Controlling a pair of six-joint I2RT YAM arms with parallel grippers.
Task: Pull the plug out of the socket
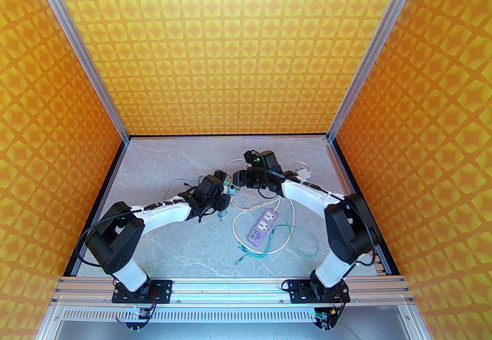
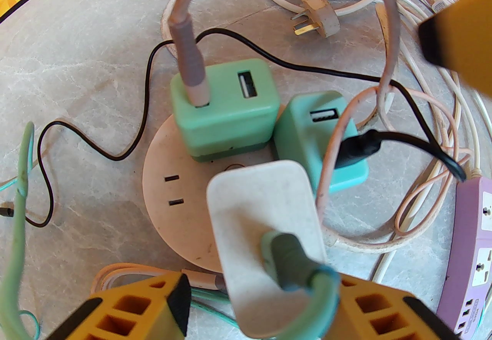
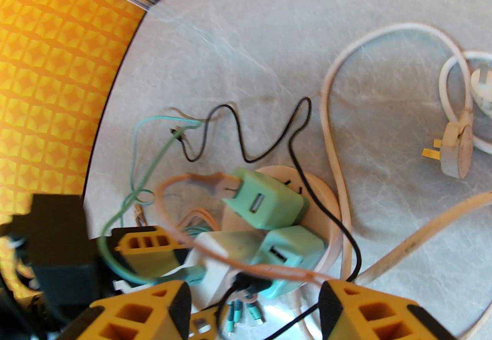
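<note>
A round pale-pink socket disc (image 2: 165, 192) lies on the marble table and carries three USB charger plugs. These are a green plug (image 2: 226, 115) with a pink cable, a teal plug (image 2: 307, 138) with a black cable, and a white plug (image 2: 265, 223) with a teal cable. My left gripper (image 2: 261, 292) is open, its yellow fingers (image 2: 134, 311) on either side of the white plug with a gap on the left. My right gripper (image 3: 253, 292) hangs open just above the teal plug (image 3: 288, 254) and the disc (image 3: 326, 196). From above, the two grippers (image 1: 226, 186) (image 1: 240, 179) meet over the plugs.
A purple power strip (image 1: 262, 228) lies to the right of the disc, near the right arm. A loose white three-pin plug (image 2: 317, 19) and coils of white, pink, black and teal cable surround the disc. Orange walls close in the table.
</note>
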